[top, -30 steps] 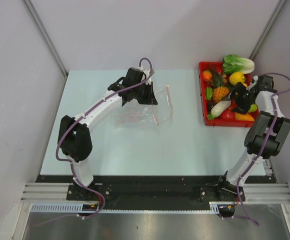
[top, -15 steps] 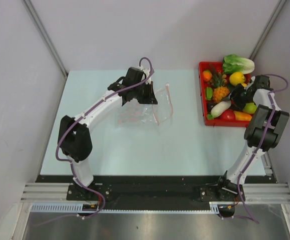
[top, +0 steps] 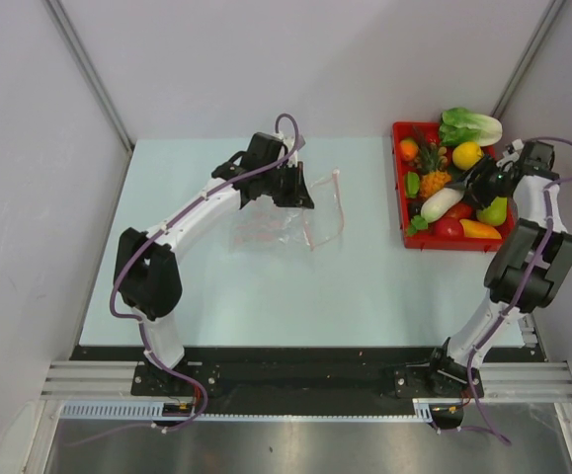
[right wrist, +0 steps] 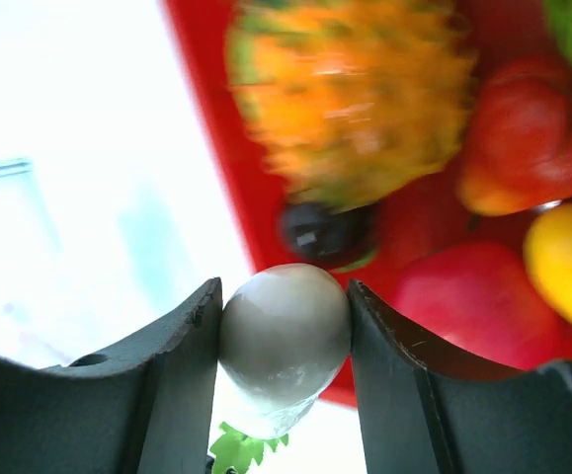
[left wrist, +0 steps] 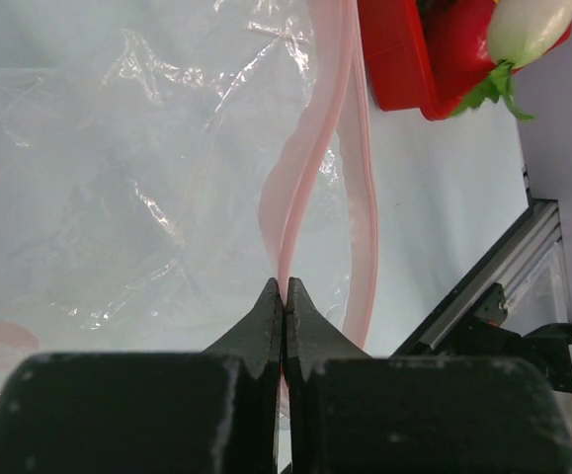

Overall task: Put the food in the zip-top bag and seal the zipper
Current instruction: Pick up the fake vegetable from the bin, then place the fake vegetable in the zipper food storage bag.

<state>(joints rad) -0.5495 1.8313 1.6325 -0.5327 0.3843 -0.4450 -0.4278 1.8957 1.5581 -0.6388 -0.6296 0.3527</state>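
– Two pincers, both busy? What does each have?
– The left gripper (left wrist: pixel 284 296) is shut tight. Its tips pinch the zipper (left wrist: pixel 284 227) on one lip of the zip-top bag (top: pixel 266 225). The bag lies crumpled on the table (top: pixel 216 296), left of centre toward the far side, with its mouth turned right and gaping a little.
– And the right one?
– The right gripper (right wrist: pixel 284 291) is over the red tray (top: pixel 400 183) at the far right. Its fingers press against both sides of the white radish (right wrist: pixel 284 346), so I read it as clamped on that. From above, the radish slants across the tray's near left part, leafy end toward the corner. Whether it is lifted clear I cannot tell.
– So which step is this?
– Picking the first piece, I judge. No food shows inside the bag. The pineapple (top: pixel 434 183), the lemon (top: pixel 468 155) and the rest sit in the tray.
– What does the next move call for?
– Lift the radish clear of its neighbours and carry it left across the table. Then feed it endwise between the two pink strips. The left pincer must hold its lip up so the mouth gapes. The film is limp, and the slack opening could fold shut under the radish.
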